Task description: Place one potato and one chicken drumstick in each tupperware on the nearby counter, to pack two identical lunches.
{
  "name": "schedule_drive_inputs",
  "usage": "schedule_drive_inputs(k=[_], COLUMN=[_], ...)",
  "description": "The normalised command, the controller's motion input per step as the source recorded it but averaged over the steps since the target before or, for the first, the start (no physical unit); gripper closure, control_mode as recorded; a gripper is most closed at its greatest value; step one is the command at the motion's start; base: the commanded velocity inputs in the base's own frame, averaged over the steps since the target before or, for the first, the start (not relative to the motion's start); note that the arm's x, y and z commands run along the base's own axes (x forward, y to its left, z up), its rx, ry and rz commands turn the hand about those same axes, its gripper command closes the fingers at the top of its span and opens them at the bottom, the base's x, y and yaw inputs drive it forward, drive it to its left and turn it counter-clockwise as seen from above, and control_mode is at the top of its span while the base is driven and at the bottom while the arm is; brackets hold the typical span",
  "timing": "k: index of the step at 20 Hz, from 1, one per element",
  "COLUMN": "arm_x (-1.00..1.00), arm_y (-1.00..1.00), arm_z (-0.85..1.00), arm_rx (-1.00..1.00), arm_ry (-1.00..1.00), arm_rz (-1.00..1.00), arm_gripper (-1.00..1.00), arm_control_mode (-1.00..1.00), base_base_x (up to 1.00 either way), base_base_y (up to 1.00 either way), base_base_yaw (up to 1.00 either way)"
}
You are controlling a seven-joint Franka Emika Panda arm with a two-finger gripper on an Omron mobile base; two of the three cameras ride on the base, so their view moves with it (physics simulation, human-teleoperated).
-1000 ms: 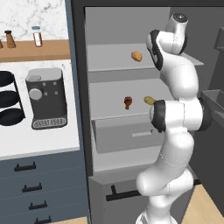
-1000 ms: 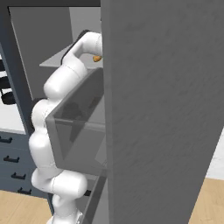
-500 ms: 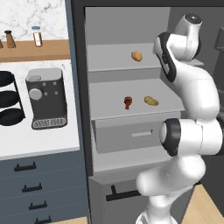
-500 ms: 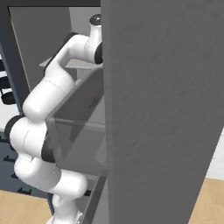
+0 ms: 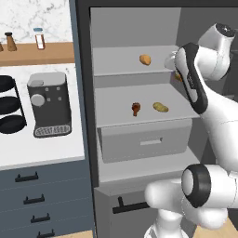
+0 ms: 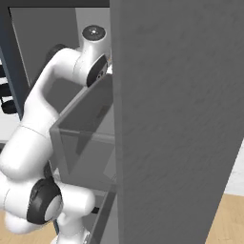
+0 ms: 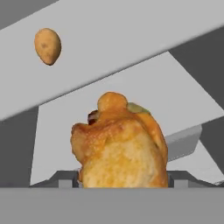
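Swinging my arm right since before, fingers clenched on a chicken drumstick [image 7: 120, 144]; next, carry it to the tupperware.

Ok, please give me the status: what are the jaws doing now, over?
Jaws either side of chicken drumstick at upper fridge shelf; grip not confirmed. One potato lies apart on that shelf. No obstruction seen.

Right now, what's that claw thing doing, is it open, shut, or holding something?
Gripper: closed on a golden-orange chicken drumstick, which sits between its fingers in the hand view.
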Motion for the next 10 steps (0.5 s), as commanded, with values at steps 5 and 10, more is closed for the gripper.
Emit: schedule_drive_inputs(k=[5,10], arm_x=[-0.94,-0.76], arm_y=[0.46,0.66], arm_z=[-0.25,-0.07], arm_rx=[0.03,-0.02], arm_ry=[0.04,0.02], arm_rz=[0.35,0.32], arm_gripper=[1.0,1.0], arm_control_mode=[-1.0,-1.0], base_base_x=[0.0,0.0], base_base_y=[0.0,0.0], base_base_yaw=[0.0,0.0])
